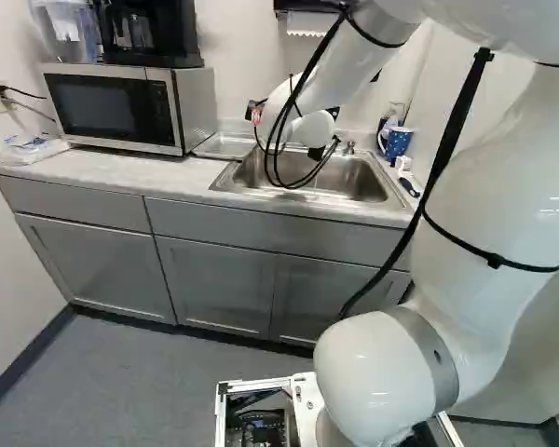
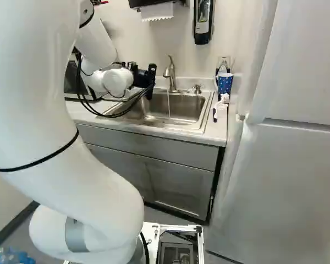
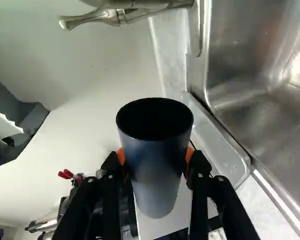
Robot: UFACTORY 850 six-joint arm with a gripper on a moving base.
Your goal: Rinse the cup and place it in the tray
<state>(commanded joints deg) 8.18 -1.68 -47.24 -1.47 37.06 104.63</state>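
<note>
Dark cup (image 3: 157,170), clamped between gripper (image 2: 144,78) fingers (image 3: 199,167), perhaps metal

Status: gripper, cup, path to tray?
Gripper shut on dark cup, upheld near sink. Faucet running. Cup not yet in tray; no obstacle apparent between them.

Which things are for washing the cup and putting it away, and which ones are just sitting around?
For the job:
- dark cup, gripped by the hand
- running tap
- sink
- tray beside the sink

Just there:
- microwave
- coffee maker
- spotted blue mug
- brush
- paper towels
</note>
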